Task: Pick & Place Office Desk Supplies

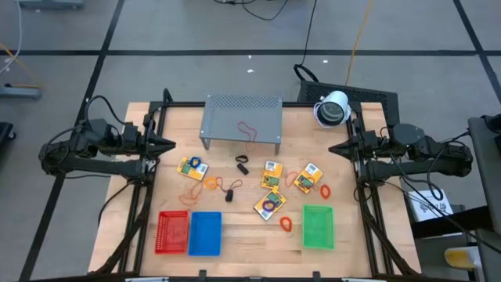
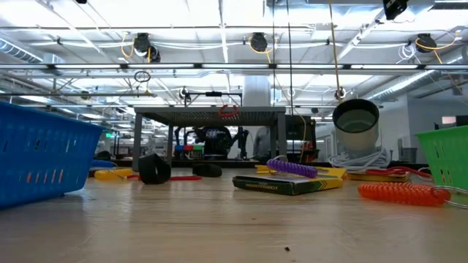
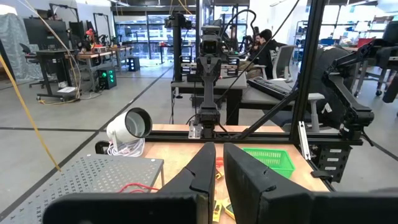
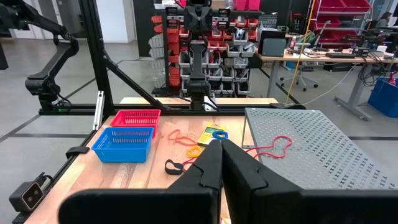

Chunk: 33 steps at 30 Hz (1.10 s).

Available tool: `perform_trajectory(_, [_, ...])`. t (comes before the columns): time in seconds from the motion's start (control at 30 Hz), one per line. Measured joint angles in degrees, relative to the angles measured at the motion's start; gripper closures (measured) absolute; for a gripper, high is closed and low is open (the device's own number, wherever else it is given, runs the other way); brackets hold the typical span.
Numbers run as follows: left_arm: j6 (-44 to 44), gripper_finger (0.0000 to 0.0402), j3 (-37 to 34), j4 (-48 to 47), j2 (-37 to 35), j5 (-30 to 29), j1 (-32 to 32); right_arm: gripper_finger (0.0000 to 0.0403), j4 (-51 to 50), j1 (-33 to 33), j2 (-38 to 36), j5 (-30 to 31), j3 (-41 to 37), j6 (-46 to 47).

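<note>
Nearest the low camera sits the blue basket point(image 2: 40, 157), with the green basket point(image 2: 446, 157) opposite and a yellow-orange packet point(image 2: 289, 183) between them. From above, the supplies lie scattered mid-table: 4 packets, one near the left point(image 1: 192, 167), black clips point(image 1: 242, 164), orange rubber-band loops point(image 1: 286, 223), none yet in the red basket point(image 1: 173, 232). Left gripper point(image 1: 168, 144) waits at its table edge, fingers nearly together and holding nothing; right gripper point(image 1: 335, 148) waits at the opposite edge, pressed shut and empty. Judging ahead, thin loops lying flat could slip from closing fingers, and overlapping packets near the right could drag neighbours along. The high and wrist views reveal the red loop point(image 4: 273, 147) lying on the grey shelf point(image 1: 241, 119); the low view shows merely the part at the shelf's edge.
</note>
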Motion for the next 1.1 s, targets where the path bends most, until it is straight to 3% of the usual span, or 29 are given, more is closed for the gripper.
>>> perform_trajectory(0.63, [-2.87,0.0360,0.02,0.33,0.00,0.02,0.00,0.0403,2.35,0.00,0.03,0.00,0.01,0.17])
perform_trajectory(0.97, [-5.94,0.0360,0.00,0.42,0.02,0.02,0.00,0.0403,4.80,0.00,0.05,0.00,0.02,13.87])
perform_trajectory(1.1, [-4.99,0.0360,0.00,0.50,0.00,0.02,0.00,0.0403,5.51,0.00,0.23,0.00,0.02,13.97])
